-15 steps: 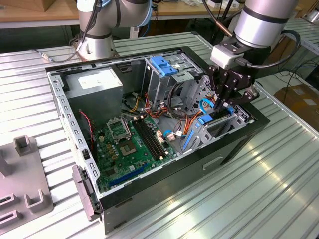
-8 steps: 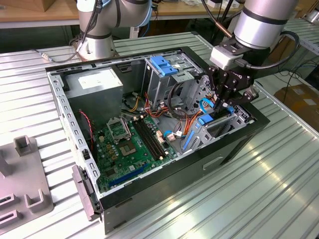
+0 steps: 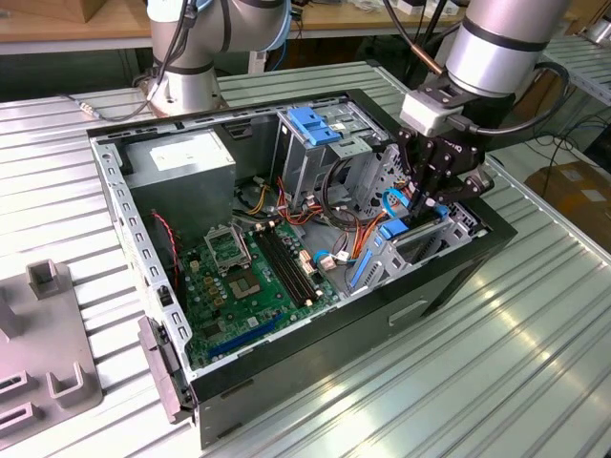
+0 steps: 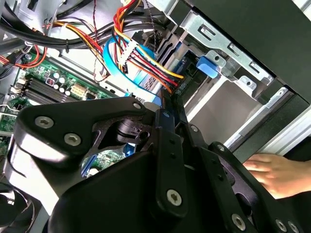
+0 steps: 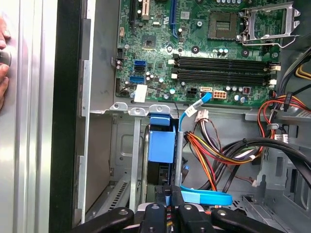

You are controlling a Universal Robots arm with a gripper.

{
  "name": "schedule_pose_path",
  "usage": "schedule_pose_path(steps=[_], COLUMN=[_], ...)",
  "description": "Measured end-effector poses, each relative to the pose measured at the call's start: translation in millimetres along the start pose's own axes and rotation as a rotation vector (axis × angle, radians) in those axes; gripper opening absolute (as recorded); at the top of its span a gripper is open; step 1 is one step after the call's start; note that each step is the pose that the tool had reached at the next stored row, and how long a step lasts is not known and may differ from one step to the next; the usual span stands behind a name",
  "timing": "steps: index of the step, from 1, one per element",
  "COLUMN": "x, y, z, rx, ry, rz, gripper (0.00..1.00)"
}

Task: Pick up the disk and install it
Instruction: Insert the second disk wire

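Blue carrier rail is my marker here — the disk [image 5: 160, 145] stands on edge in the drive bay at the case's front corner, centre-low in the first wrist view, just under the motherboard [image 5: 204, 53] edge. In the exterior view it sits right of centre, directly below my claw [image 3: 427, 196].

Claw state: fingers pinched narrow around the disk's near edge, as far as I can judge from the first wrist view; the contact itself is hidden behind the linkage at bottom centre of that frame.

Key relation — the disk's long axis runs straight away from my claw, down into the bay, in line with my approach. No sideways offset that I can see. It looks partly in; how deep it is seated I can't tell.

Hazards: the red-orange-yellow cable bundle [image 5: 218, 150] and a flat blue data cable [image 5: 206, 196] lie just beside the disk, right of it in the first wrist view.

A person's hand [image 4: 277, 172] is outside the case, apart from it, lower right of the second wrist view.

Case [image 3: 449, 286] lies open on the slatted metal worktop [image 3: 496, 382].
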State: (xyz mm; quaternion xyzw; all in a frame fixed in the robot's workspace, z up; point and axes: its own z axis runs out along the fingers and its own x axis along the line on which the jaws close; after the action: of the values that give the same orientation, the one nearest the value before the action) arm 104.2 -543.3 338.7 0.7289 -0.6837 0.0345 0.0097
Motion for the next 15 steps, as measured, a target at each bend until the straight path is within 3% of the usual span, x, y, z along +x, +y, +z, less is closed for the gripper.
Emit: schedule_pose_path(steps=[4, 5, 7, 11, 13, 15], x=[0.2, 0.5, 1.1, 1.1, 1.1, 1.1], y=[-0.1, -0.3, -0.5, -0.6, -0.6, -2.0], z=[-2.4, -6.5, -15.2, -15.9, -15.9, -15.1], rx=[0.0004, 0.0002, 0.0001, 0.0001, 0.0002, -0.0010], ry=[-0.0029, -0.0023, -0.0010, -0.0020, -0.0023, -0.0015], rz=[0.000, 0.000, 0.000, 0.000, 0.000, 0.000], gripper=[0.17, 0.24, 0.24, 0.22, 0.10, 0.10])
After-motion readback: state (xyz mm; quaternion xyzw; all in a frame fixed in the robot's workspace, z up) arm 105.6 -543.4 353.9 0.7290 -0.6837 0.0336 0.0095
